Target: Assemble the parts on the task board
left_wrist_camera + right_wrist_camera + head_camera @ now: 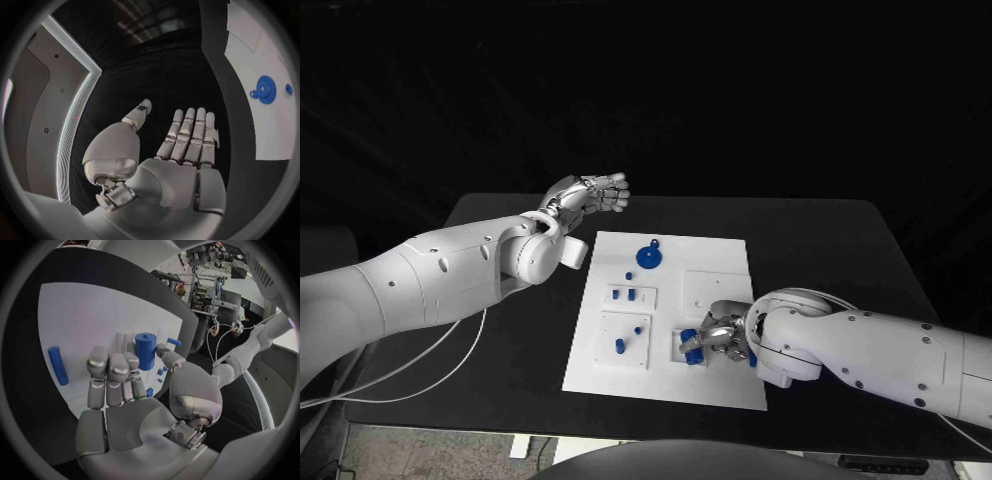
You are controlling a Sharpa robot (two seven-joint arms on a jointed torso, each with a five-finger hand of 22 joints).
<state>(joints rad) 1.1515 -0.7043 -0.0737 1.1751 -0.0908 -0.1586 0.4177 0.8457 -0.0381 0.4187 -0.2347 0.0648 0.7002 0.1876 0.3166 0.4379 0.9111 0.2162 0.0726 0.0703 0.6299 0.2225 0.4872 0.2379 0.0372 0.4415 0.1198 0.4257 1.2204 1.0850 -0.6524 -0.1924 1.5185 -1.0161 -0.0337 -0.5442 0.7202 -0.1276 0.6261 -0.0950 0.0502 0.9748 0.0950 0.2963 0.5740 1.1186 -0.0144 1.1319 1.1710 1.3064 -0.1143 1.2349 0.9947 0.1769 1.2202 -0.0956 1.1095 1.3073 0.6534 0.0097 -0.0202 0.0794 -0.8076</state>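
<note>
Head view: the white board lies mid-table on the black table, long side running from upper centre to lower centre of the frame. The left hand hangs above the table's far-left edge, upper left of the board and clear of it; in the left wrist view the palm is flat, fingers straight and side by side, thumb apart, nothing in it. The right hand sits low over the board's lower right part, fingers bent down among blue parts there. In the right wrist view the right hand's fingers curl toward a blue cylinder that lies on its side at the board just beyond the fingertips; whether they touch or grip it cannot be told. A blue peg lies flat on the board, off to the side of that hand, apart from it. A blue gear sits near the board's top, centre of the head view, and shows again in the left wrist view at the right rim. Small blue pegs stand in a raised block at the board's left middle; another stands in the block below it.
</note>
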